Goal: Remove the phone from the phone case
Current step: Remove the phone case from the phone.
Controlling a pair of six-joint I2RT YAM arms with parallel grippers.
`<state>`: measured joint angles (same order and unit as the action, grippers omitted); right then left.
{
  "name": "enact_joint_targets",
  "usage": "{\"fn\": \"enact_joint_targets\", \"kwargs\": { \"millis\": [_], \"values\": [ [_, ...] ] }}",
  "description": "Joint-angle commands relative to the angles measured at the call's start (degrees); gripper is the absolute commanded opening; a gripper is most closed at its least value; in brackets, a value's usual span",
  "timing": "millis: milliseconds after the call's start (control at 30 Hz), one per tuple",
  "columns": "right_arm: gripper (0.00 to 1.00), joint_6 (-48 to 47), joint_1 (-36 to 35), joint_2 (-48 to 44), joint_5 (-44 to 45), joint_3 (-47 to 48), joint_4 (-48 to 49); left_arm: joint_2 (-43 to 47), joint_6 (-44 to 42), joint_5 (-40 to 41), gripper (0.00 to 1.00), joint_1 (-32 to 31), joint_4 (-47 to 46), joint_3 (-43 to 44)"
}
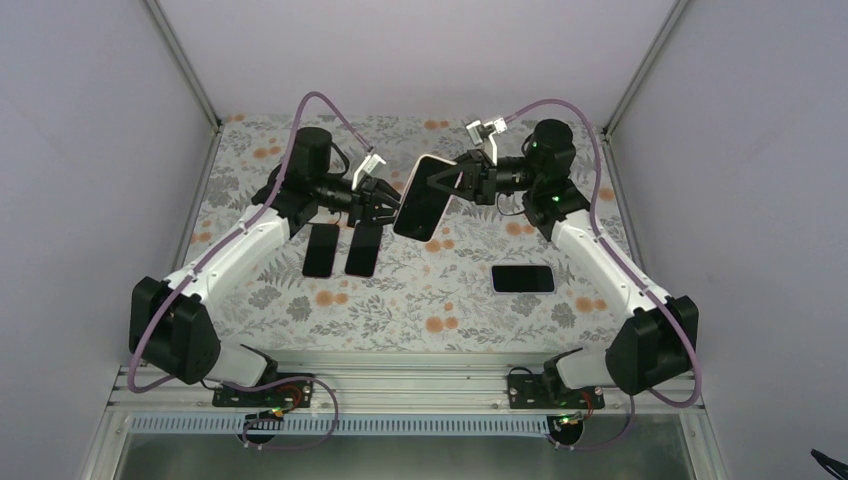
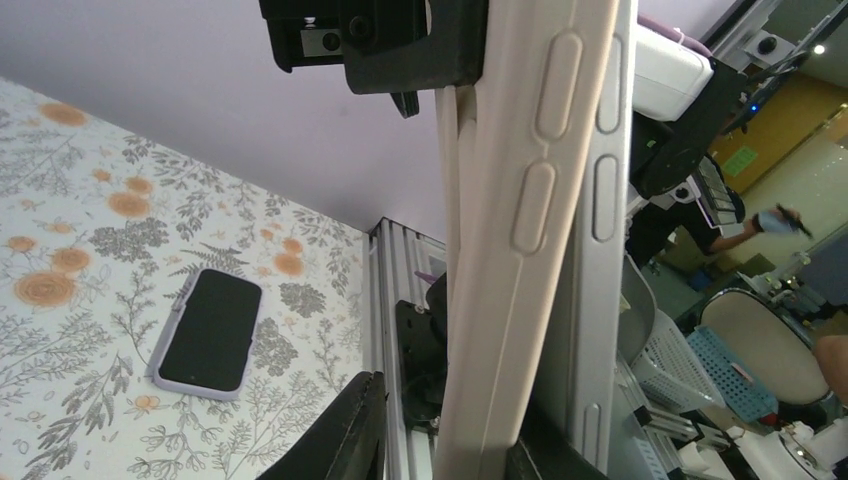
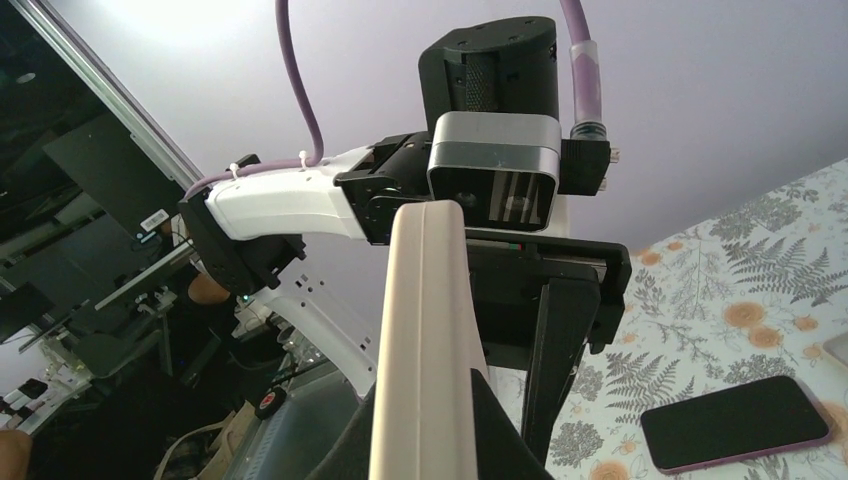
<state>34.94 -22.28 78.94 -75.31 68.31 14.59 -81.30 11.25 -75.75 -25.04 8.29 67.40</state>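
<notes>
A phone in a cream case (image 1: 423, 198) hangs tilted in the air between both grippers. My right gripper (image 1: 453, 183) is shut on its upper right edge; in the right wrist view the case edge (image 3: 425, 300) is pinched between the fingers of the right gripper (image 3: 425, 445). My left gripper (image 1: 388, 205) is open around the lower left edge. In the left wrist view the cream case edge (image 2: 525, 200), with its button bumps, stands beside the phone's grey frame (image 2: 600, 260). One finger (image 2: 340, 435) stands clear of the case; the other sits under it.
Two dark phones (image 1: 321, 250) (image 1: 363, 250) lie side by side on the floral table below the left gripper. A third phone in a lilac case (image 1: 523, 279) lies to the right and also shows in the left wrist view (image 2: 210, 330). Enclosure walls stand on three sides.
</notes>
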Motion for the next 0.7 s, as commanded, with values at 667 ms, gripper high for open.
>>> {"fn": "enact_joint_targets", "kwargs": {
  "millis": [667],
  "values": [
    [0.04,-4.06,-12.98,1.66,-6.48,-6.12,-4.13,-1.91,0.44,1.84,0.23,-4.18,-4.34,4.91]
  ]
}}
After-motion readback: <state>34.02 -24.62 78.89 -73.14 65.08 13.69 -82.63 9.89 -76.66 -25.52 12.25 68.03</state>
